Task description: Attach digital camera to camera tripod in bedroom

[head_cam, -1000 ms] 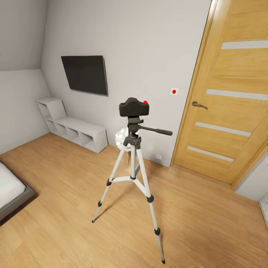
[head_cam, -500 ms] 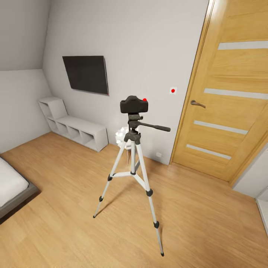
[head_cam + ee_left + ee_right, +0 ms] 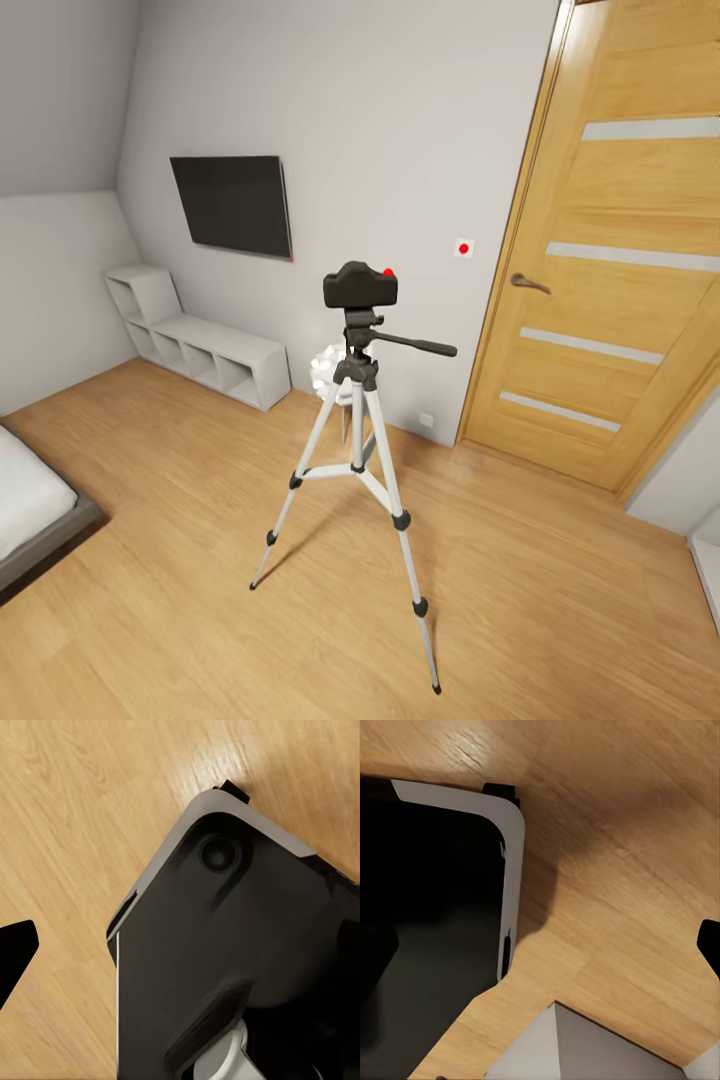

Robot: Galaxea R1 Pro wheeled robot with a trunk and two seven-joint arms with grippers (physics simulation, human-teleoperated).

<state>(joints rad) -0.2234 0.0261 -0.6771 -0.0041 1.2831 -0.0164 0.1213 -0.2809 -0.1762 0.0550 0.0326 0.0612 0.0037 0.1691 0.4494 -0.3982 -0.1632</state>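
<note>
Both arms hang low with the wrists directed downward, each wrist camera looking onto the robot's own base. In the left wrist view, the base (image 3: 225, 967) appears as a dark body with a pale rim, and one black fingertip (image 3: 13, 952) of the left gripper enters at the frame edge. In the right wrist view, a black fingertip (image 3: 711, 943) of the right gripper is likewise cut off. The jaw opening of either gripper cannot be determined.
</note>
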